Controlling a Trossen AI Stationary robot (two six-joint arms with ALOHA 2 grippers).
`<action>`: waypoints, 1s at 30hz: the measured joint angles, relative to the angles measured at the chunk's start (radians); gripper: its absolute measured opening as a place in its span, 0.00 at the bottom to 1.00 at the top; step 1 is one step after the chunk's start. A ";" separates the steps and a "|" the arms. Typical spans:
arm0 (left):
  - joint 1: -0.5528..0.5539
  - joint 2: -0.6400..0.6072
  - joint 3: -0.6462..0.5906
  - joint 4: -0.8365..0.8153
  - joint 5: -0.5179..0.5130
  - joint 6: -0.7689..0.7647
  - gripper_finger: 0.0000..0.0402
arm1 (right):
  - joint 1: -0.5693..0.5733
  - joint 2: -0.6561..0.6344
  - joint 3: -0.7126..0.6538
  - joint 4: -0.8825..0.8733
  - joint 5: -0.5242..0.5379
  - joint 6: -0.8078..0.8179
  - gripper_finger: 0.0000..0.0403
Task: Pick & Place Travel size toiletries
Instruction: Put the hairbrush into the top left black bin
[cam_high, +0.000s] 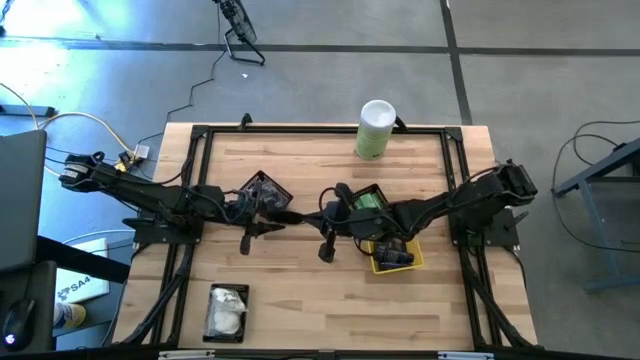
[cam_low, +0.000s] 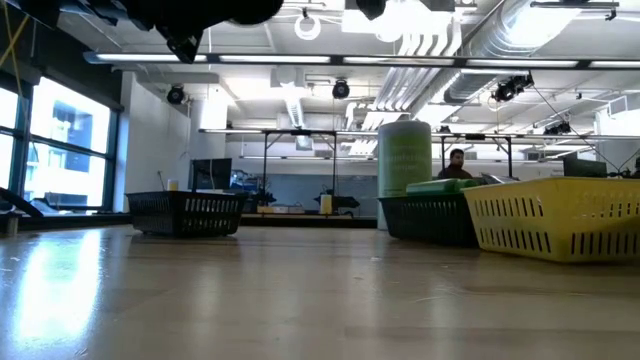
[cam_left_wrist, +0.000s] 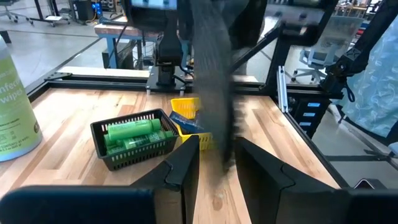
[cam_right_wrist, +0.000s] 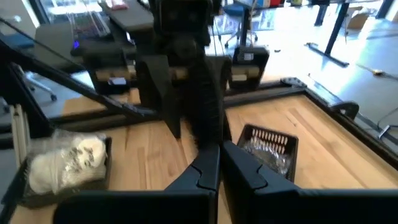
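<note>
The green bottles (cam_high: 367, 201) lay in a black basket (cam_high: 352, 192) at the table's centre, just at 3 o'clock of the right gripper (cam_high: 327, 250), whose fingers held a black brush between them, while navy tubes (cam_high: 394, 256) sat in a yellow basket (cam_high: 410, 262) at 4 o'clock. The left gripper (cam_high: 247, 240) hung by another black basket (cam_high: 262, 187) at 9 o'clock, fingers slightly apart and empty. White packets (cam_high: 226, 310) filled a basket at 7 o'clock; the right arm partly hid the tubes.
</note>
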 joint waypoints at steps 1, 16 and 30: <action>0.000 0.000 0.000 0.004 0.000 0.000 0.25 | -0.002 0.001 0.000 -0.009 -0.003 0.001 0.01; 0.000 0.000 0.000 0.007 -0.001 0.000 0.25 | -0.022 0.037 -0.001 -0.009 -0.029 0.017 0.01; 0.000 0.000 0.000 0.007 -0.014 0.000 0.06 | -0.021 0.036 -0.001 -0.008 -0.036 0.011 0.01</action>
